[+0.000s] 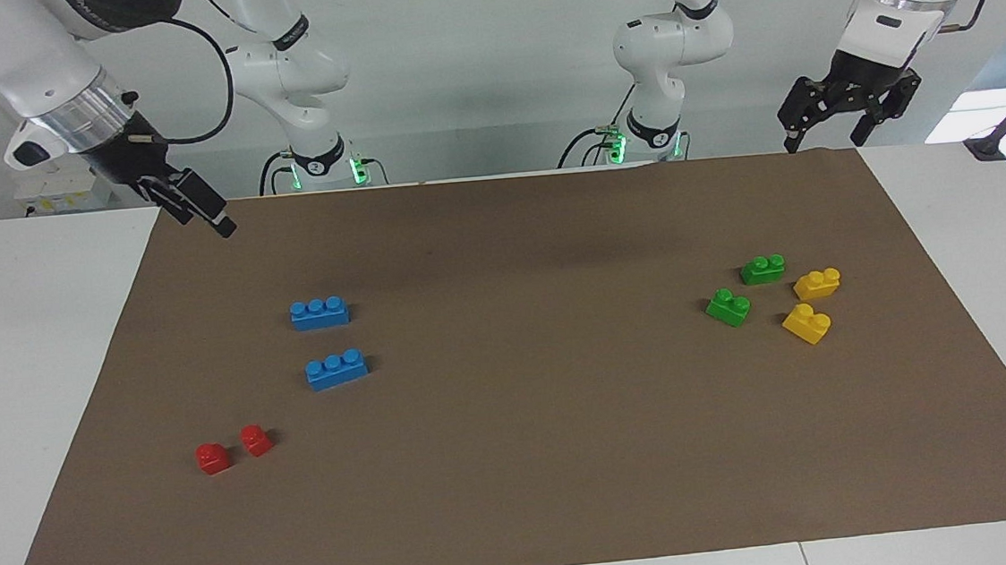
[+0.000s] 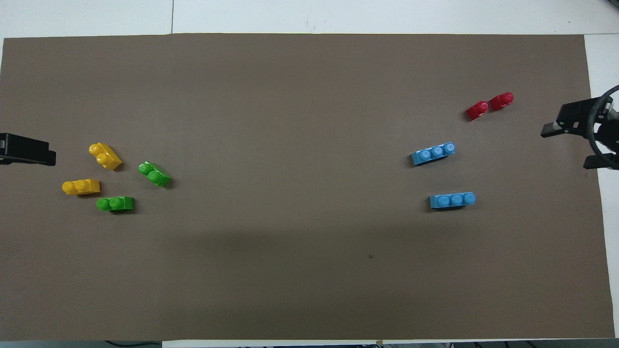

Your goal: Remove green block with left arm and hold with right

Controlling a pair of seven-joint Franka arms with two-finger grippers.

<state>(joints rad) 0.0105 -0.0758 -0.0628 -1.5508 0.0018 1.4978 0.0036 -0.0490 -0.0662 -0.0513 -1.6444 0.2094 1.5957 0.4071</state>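
1. 2 green blocks, one (image 1: pixel 728 307) and another (image 1: pixel 762 269), lay on the brown mat (image 1: pixel 535 460) toward the left arm's end of the surface, just beside 2 yellow bricks (image 1: pixel 807 323).
2. The left gripper (image 1: pixel 822 143) hung released and empty over the mat's edge at the left arm's end, well apart from the green blocks.
3. The right gripper (image 1: pixel 225 228) hung open and empty over the mat's edge at the right arm's end, well apart from the green blocks.
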